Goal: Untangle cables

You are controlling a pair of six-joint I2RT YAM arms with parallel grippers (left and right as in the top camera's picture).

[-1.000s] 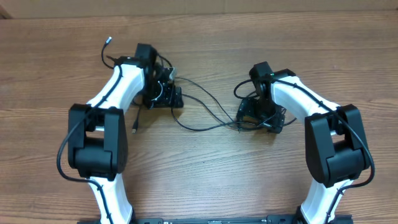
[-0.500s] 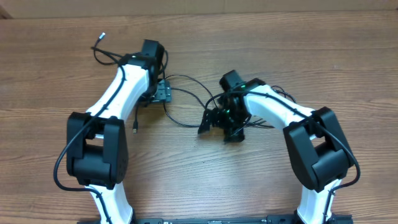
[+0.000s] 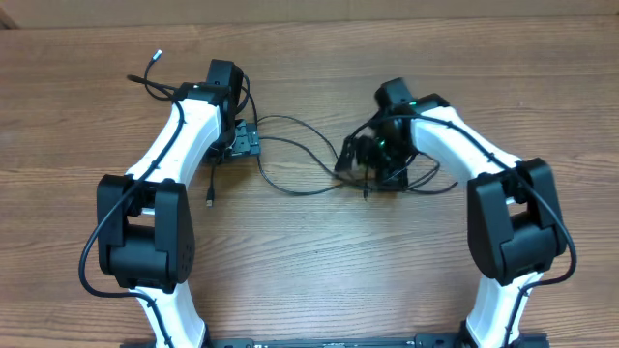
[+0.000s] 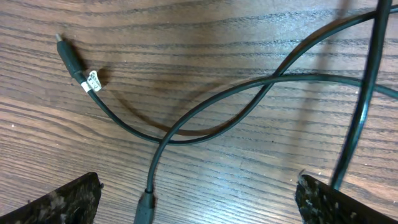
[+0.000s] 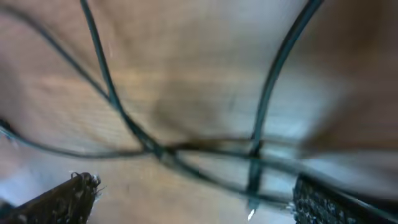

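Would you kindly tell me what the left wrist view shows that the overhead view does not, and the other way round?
Only the left wrist view: a small white tag beside a black plug end, and two thin black cables crossing close up, between the wide-open fingers of the left gripper. Only the overhead view: the white-and-black left arm and right arm, the right gripper over the cables, and a silvery-tipped plug at far left. Both: the cables lying on the brown wood-grain table.
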